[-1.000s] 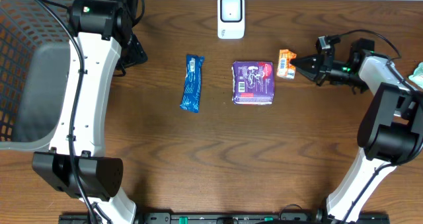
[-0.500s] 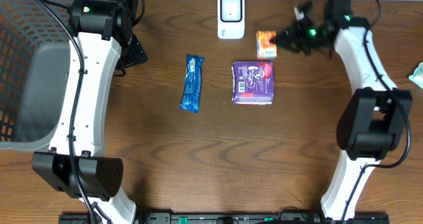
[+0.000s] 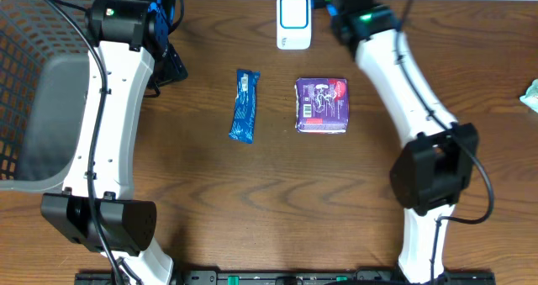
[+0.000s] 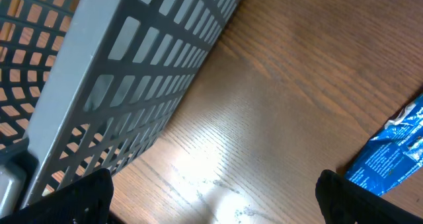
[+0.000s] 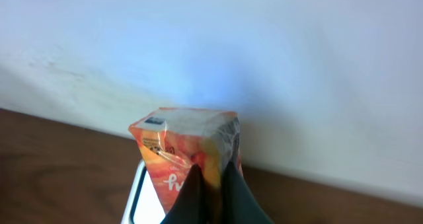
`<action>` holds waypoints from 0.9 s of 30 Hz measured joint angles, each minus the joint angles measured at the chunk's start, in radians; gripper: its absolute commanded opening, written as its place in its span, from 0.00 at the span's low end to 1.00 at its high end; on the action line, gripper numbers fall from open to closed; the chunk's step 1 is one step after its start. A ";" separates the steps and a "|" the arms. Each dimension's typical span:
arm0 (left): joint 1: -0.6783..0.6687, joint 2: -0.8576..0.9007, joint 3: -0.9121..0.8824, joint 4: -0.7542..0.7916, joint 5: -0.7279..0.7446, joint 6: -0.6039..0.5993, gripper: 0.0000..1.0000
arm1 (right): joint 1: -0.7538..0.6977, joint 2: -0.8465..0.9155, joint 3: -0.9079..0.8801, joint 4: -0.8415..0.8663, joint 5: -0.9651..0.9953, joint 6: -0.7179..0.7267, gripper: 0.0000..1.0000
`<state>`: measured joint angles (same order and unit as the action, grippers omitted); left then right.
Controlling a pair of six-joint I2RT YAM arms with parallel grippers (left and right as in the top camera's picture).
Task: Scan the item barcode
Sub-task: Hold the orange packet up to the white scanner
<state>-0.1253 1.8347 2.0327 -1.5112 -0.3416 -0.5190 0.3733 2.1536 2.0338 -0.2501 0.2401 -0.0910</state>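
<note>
Right pincer (image 5: 210,179) clenched on the orange carton (image 5: 185,151), close by the white scanner (image 3: 293,20). Best bet: turn the barcode face to the scanner window, hold steady, don't loosen. Right wrist view shows carton and grip; overhead hides the carton. Left pincer (image 4: 211,197) released, beside the basket (image 4: 132,72).

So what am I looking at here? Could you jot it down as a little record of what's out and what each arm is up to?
Device: white scanner at the back, screen lit blue
Right arm: right gripper shut on an orange packet, held close to the scanner
Left arm: left gripper open, holding nothing, beside the grey basket
Lying loose: blue wrapper and purple packet, side by side, not touching
Stage: orange packet looks presented for scanning
</note>
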 measured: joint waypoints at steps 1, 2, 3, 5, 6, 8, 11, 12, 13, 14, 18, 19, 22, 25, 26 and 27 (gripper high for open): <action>0.000 0.000 0.000 0.000 0.000 0.000 0.98 | 0.023 0.007 0.001 0.022 0.031 -0.048 0.01; 0.000 0.000 0.000 0.000 0.000 0.000 0.98 | 0.043 0.019 0.003 0.043 0.058 -0.095 0.01; 0.000 0.000 0.000 0.000 0.000 0.000 0.98 | 0.058 0.036 0.006 0.060 0.080 -0.136 0.01; 0.000 0.000 0.000 0.000 0.000 0.000 0.98 | 0.077 0.083 0.010 0.084 0.117 -0.210 0.01; 0.000 0.000 0.000 0.000 0.000 0.000 0.98 | 0.080 0.103 0.010 0.084 0.129 -0.232 0.01; 0.000 0.000 0.000 0.000 0.000 0.000 0.98 | 0.081 0.145 0.010 0.084 0.149 -0.267 0.01; 0.000 0.000 0.000 0.000 0.000 0.000 0.98 | 0.080 0.211 0.006 0.078 0.196 -0.304 0.01; 0.000 0.000 0.000 0.000 0.000 0.000 0.98 | 0.079 0.224 0.003 0.075 0.211 -0.312 0.01; 0.000 0.000 0.000 0.000 0.000 0.000 0.98 | 0.078 0.230 -0.001 0.073 0.226 -0.319 0.01; 0.000 0.000 0.000 0.000 0.000 0.000 0.98 | 0.078 0.234 -0.003 0.071 0.238 -0.323 0.01; 0.000 0.000 0.000 0.000 0.000 0.000 0.98 | 0.078 0.233 0.000 0.097 0.299 -0.337 0.01; 0.000 0.000 0.000 0.000 0.000 0.000 0.98 | 0.078 0.233 0.000 0.101 0.320 -0.337 0.01; 0.000 0.000 0.000 0.000 0.000 0.000 0.98 | 0.074 0.233 0.000 0.112 0.393 -0.325 0.01; 0.000 0.000 0.000 0.000 0.000 0.000 0.98 | 0.058 0.229 0.000 0.100 0.461 -0.289 0.01; 0.000 0.000 0.000 0.000 0.000 0.000 0.98 | 0.042 0.225 0.000 0.075 0.488 -0.265 0.01; 0.000 0.000 0.000 0.000 0.000 0.000 0.98 | 0.026 0.220 0.000 0.049 0.504 -0.245 0.01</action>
<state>-0.1253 1.8347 2.0327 -1.5112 -0.3416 -0.5190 0.3996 2.3737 2.0338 -0.2012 0.7444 -0.3359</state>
